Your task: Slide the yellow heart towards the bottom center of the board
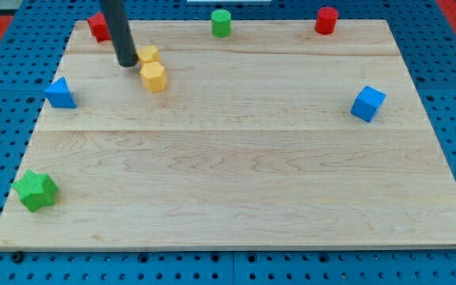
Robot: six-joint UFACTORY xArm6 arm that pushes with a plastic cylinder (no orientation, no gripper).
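Observation:
My rod comes down from the view's top left and its tip (125, 62) rests on the board near the top left. A yellow block (148, 55), which looks like the heart, lies just right of the tip, touching or nearly touching it. A second yellow block (154, 77), hexagon-shaped, sits right below it, touching it. Both yellow blocks are far from the board's bottom edge.
The wooden board (236, 182) carries a red block (97, 26) partly hidden behind the rod at top left, a green cylinder (222, 23) at top centre, a red cylinder (326, 20) at top right, a blue triangle (60, 93) at left, a blue cube (367, 104) at right, and a green star (36, 190) at bottom left.

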